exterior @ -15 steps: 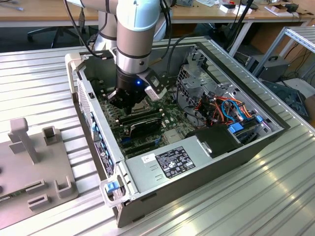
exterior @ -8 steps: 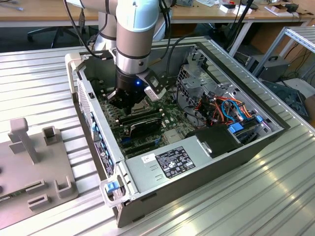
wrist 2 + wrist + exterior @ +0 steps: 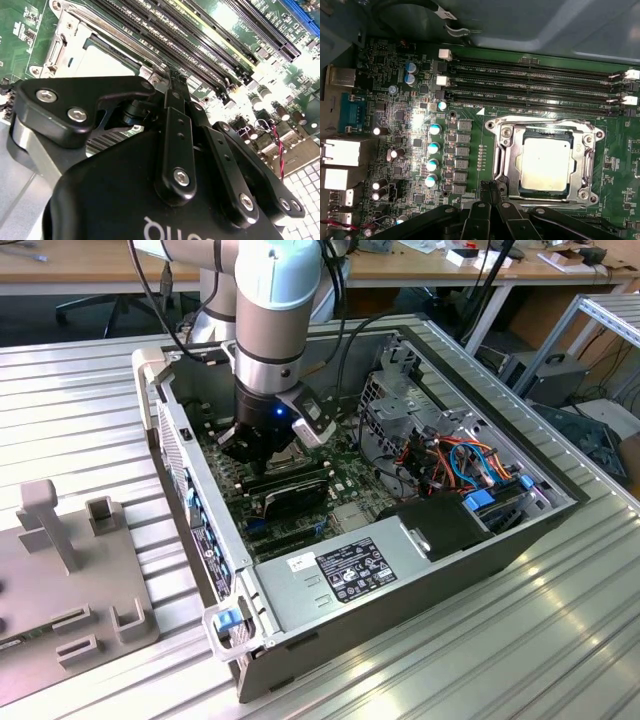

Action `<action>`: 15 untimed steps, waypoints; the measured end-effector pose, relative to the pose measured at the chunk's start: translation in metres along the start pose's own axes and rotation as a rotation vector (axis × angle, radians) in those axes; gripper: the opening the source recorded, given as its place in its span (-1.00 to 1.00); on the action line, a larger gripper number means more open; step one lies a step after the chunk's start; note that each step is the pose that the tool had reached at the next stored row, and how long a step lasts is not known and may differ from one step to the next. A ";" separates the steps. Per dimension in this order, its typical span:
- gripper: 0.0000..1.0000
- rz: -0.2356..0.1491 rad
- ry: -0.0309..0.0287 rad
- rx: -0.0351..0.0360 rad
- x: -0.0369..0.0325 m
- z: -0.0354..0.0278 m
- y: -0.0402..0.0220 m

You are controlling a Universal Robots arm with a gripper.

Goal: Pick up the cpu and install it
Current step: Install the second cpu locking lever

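Note:
The cpu (image 3: 543, 165), a pale grey-tan square chip, lies flat in the socket inside the metal frame (image 3: 502, 150) on the green motherboard (image 3: 415, 125). In the second wrist view the cpu (image 3: 102, 62) shows beyond the black linkage. My gripper (image 3: 490, 187) hovers low over the board just beside the socket frame, its two black fingertips pressed together with nothing between them. In the exterior view the gripper (image 3: 262, 455) reaches down into the open computer case (image 3: 400, 570), over the middle of the board.
Long black memory slots (image 3: 535, 82) run along one side of the socket. Capacitors (image 3: 434, 147) and rear ports (image 3: 342, 152) stand on the other side. Case walls, a power supply (image 3: 350, 570), drive cage and cable bundles (image 3: 450, 460) crowd the exterior view's right. A grey fixture (image 3: 70, 570) sits outside the case.

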State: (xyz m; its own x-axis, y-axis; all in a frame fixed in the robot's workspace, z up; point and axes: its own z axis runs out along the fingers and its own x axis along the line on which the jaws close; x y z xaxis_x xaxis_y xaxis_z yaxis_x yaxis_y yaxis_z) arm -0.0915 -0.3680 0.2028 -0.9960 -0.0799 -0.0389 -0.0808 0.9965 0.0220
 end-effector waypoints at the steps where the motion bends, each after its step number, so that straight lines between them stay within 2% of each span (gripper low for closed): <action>1: -0.79 0.000 0.0001 0.0002 0.0000 0.0005 0.0000; 7: -0.79 0.000 0.0000 0.0005 0.0002 0.0035 -0.0001; 15: -0.79 0.000 0.0004 0.0011 0.0003 0.0038 -0.0002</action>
State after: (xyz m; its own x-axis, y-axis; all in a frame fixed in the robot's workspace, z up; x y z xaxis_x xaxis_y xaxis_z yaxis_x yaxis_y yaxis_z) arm -0.0917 -0.3681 0.1990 -0.9961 -0.0800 -0.0385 -0.0808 0.9965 0.0210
